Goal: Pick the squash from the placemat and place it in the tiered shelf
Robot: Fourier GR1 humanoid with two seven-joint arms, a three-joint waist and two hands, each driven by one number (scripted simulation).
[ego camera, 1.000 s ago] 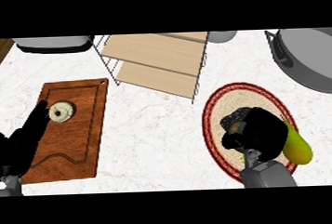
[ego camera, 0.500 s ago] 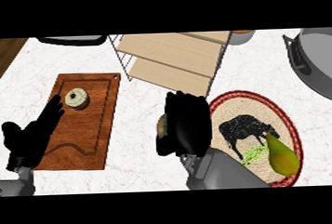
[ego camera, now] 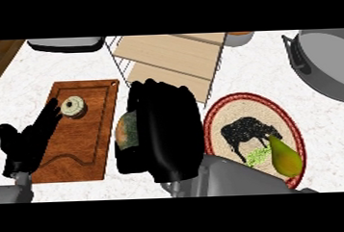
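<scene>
Now the right robot hand (ego camera: 165,132) curls round the mottled green-and-tan squash (ego camera: 126,131), carrying it off the round woven placemat (ego camera: 221,111) toward the slatted wooden tiered shelf (ego camera: 169,55); the left robot hand (ego camera: 26,140) rests spread.

Bright, even light; no glare, hardly any shadows.

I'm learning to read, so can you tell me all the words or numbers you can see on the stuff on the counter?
None: no words, numbers or brand names show anywhere.
The placemat carries only a black animal picture, no letters.
The cutting board, tiered shelf, pot and the squash held in the right hand are all unmarked.
</scene>
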